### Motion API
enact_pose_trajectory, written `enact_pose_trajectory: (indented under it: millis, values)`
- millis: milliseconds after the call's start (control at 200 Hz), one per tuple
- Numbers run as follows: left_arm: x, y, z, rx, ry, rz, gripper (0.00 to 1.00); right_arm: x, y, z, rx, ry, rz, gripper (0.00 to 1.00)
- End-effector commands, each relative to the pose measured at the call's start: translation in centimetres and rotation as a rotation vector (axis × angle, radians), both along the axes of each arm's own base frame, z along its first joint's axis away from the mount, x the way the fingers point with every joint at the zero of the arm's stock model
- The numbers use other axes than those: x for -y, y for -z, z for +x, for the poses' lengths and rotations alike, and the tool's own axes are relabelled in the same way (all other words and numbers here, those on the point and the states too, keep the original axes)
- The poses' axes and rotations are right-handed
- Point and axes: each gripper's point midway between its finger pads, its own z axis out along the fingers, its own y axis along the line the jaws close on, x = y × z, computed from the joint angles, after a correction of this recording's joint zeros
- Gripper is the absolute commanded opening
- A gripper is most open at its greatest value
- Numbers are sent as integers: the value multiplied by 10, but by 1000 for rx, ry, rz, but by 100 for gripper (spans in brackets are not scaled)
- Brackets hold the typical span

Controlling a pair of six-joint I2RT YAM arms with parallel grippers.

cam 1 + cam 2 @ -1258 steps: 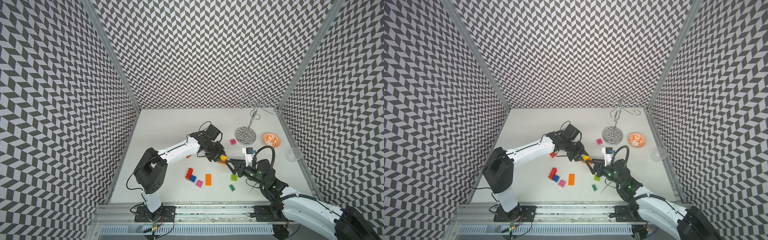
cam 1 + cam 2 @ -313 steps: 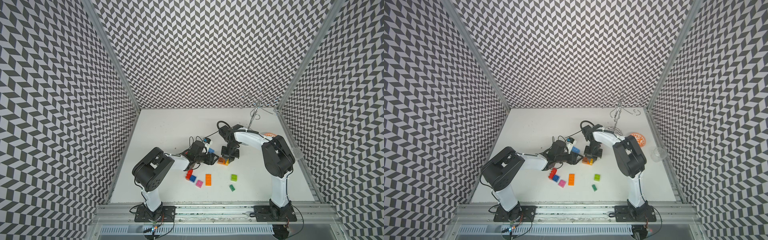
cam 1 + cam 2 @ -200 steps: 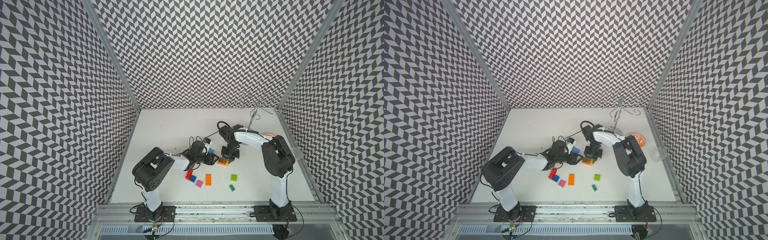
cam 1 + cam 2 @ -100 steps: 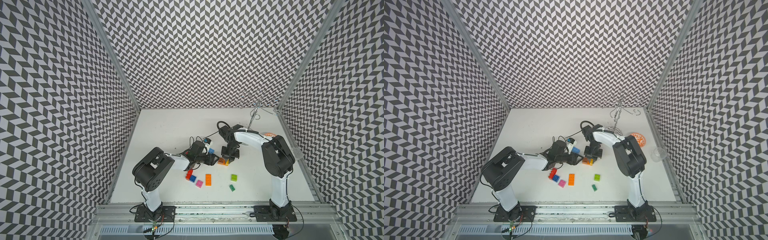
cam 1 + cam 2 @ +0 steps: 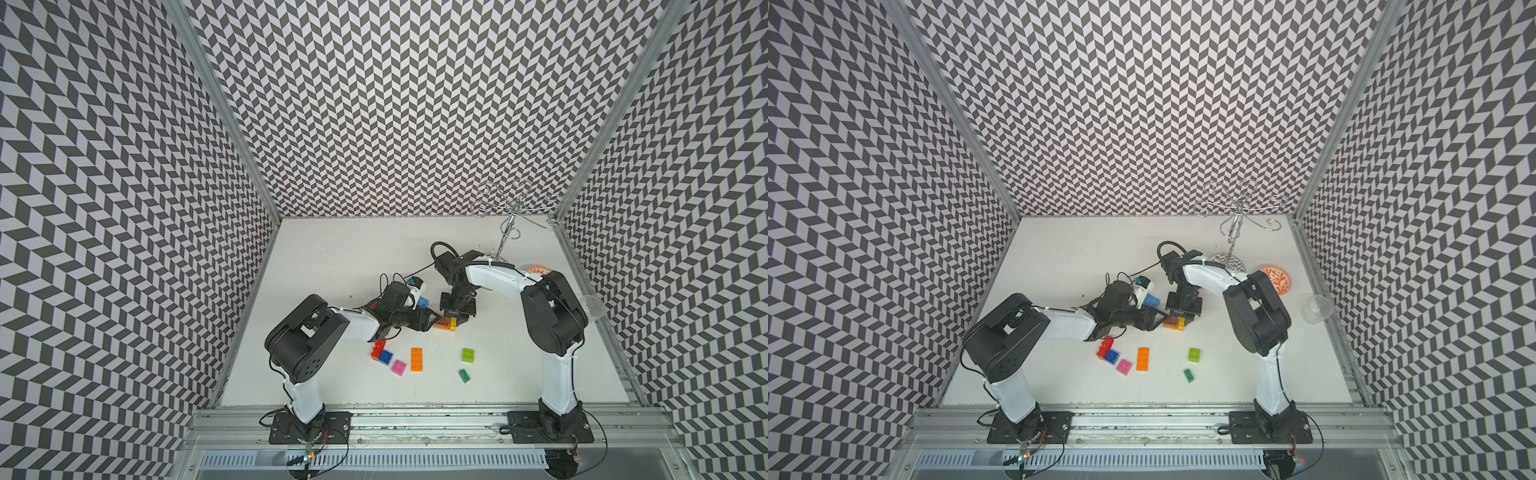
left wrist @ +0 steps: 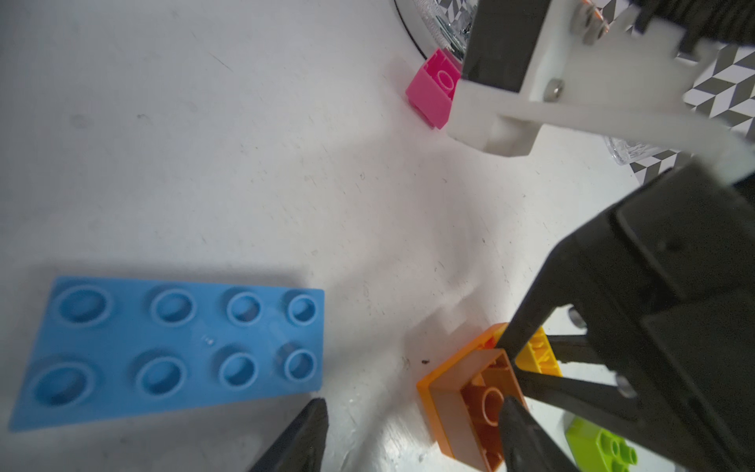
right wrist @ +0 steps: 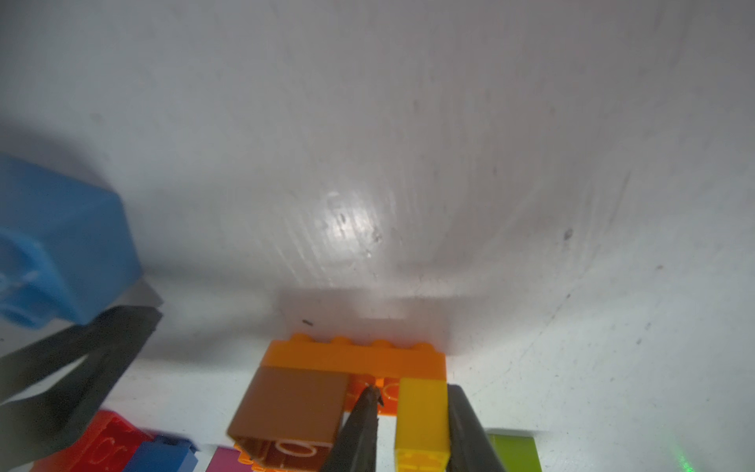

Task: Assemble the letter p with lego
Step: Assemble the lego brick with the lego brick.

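Observation:
An orange lego brick (image 7: 355, 359) lies on the table with a brown brick (image 7: 290, 400) and a narrow yellow brick (image 7: 421, 412) on it; both top views show this cluster (image 5: 446, 323) (image 5: 1174, 323). My right gripper (image 7: 412, 392) (image 5: 455, 319) straddles the yellow brick. One finger touches it and the other stands a little off it, so the gripper is open. My left gripper (image 6: 412, 404) (image 5: 1158, 322) is open wide, with one fingertip (image 6: 508, 412) at the brown brick's (image 6: 470, 404) hollow underside. A light blue brick (image 6: 175, 343) (image 5: 422, 302) lies beside it.
Loose bricks lie nearer the front: red (image 5: 378, 349), blue (image 5: 386, 357), pink (image 5: 399, 368), orange oblong (image 5: 417, 359), lime (image 5: 468, 355), green (image 5: 464, 375). A magenta brick (image 6: 435, 88) sits behind the right arm. A wire stand (image 5: 509, 224), patterned bowl (image 5: 1277, 279) and clear cup (image 5: 1316, 308) stand at the back right.
Both arms have kept their places over the last second. The right gripper's jaws have parted slightly from the yellow brick. The left jaws have widened a little.

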Motion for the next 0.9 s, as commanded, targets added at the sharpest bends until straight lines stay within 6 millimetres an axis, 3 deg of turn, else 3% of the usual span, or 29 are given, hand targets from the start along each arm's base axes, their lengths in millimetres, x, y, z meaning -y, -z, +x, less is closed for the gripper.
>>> enact_pose_trajectory:
  millis: [0, 305, 481, 586, 721, 896]
  values:
    - [6, -14, 0, 34, 24, -27, 69, 1, -4, 2, 20, -4, -16, 29]
    - [-3, -44, -4, 123, 3, -84, 71, -7, -45, -2, 102, -43, 38, 30]
    - [-12, -59, -3, 174, -35, -97, 72, -12, -65, -4, 171, -74, 114, 38]
    - [-24, -76, -3, 232, -82, -114, 76, -21, -82, -5, 257, -114, 223, 53]
    - [-51, -105, -3, 326, -178, -137, 83, -21, -122, -5, 459, -123, 342, 87]
    - [-86, -137, -9, 428, -289, -174, 91, -22, -146, -20, 641, -170, 428, 96]
